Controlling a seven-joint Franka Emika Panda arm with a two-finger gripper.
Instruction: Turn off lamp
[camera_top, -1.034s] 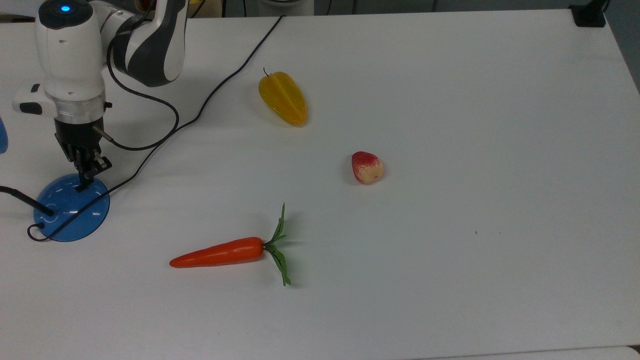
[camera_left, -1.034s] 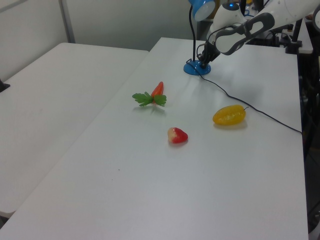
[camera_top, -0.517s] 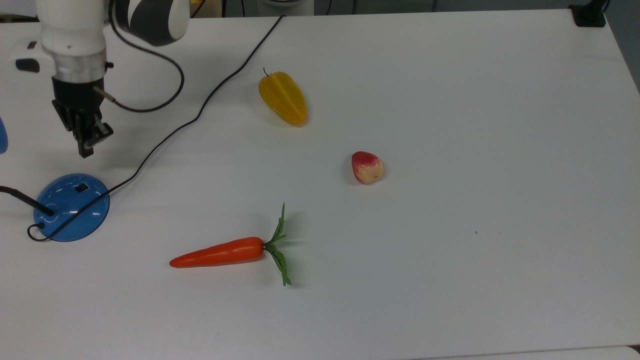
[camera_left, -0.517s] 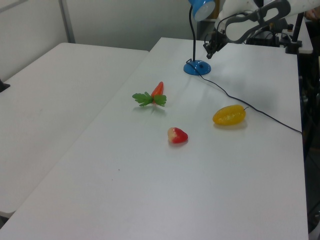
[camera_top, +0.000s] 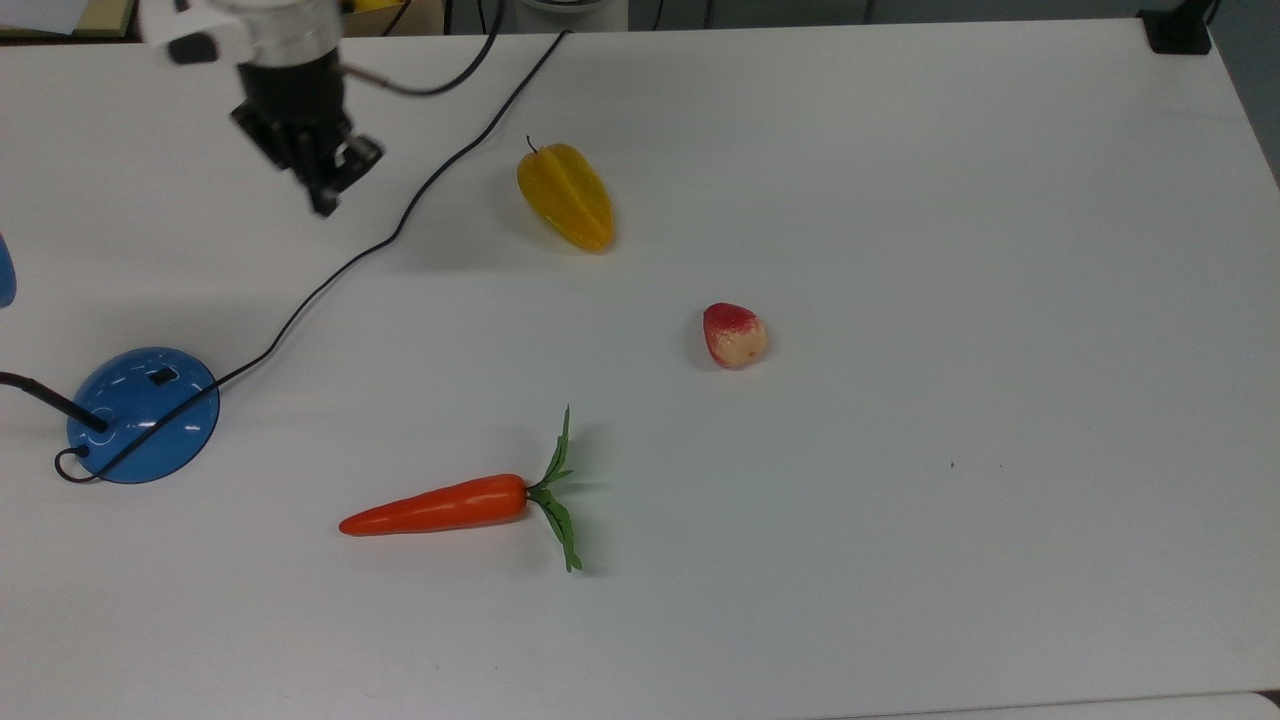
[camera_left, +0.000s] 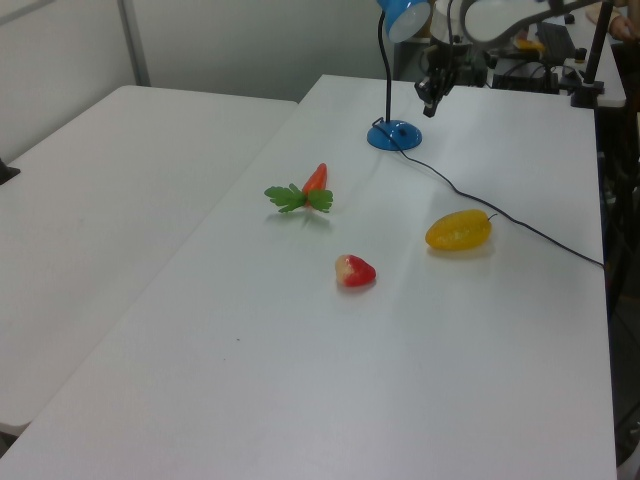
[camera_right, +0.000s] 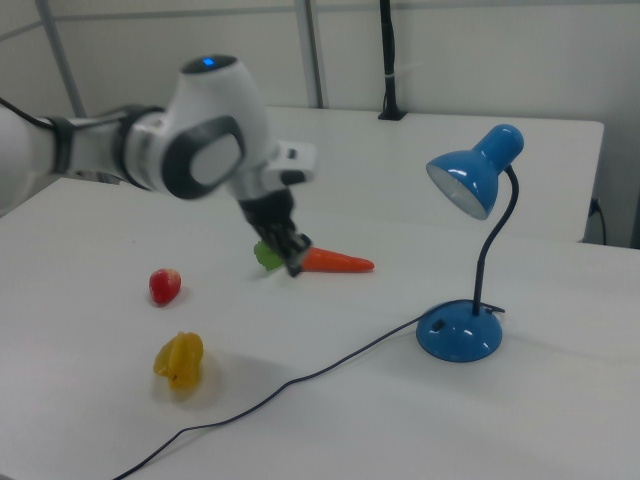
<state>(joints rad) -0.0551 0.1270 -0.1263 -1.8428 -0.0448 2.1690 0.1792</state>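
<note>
— Where is the lamp (camera_top: 143, 415) right now, and where are you?

— It stands at the top view's left edge, its blue base on the bench (camera_top: 900, 550), its neck curving up to the blue head (camera_right: 472, 175). My fingers (camera_top: 322, 195) hang in the air well apart from it, over the black cord (camera_top: 330, 275), between the base and the yellow fruit (camera_top: 565, 195) in the top view.

— How are your fingers set?

— Pressed together, gripping nothing. As one narrow tip they suit the small black switch (camera_top: 160, 377) on the dome, which needs a poke and not a grasp.

— Why does the switch matter so much?

— It is the only part I have to touch. It sits on the side of the base nearest me, uncovered, with the neck and cord exit on the far side, so nothing blocks a straight press from above.

— Is the lamp off?

— I judge so: in the right view the shade's inside looks dull and throws no bright pool on the bench, though I cannot read the rocker's position.

— And the carrot (camera_top: 440, 507) and the red fruit (camera_top: 735, 335)?

— Well apart from the lamp, no part of this job, so I leave them lying
</note>
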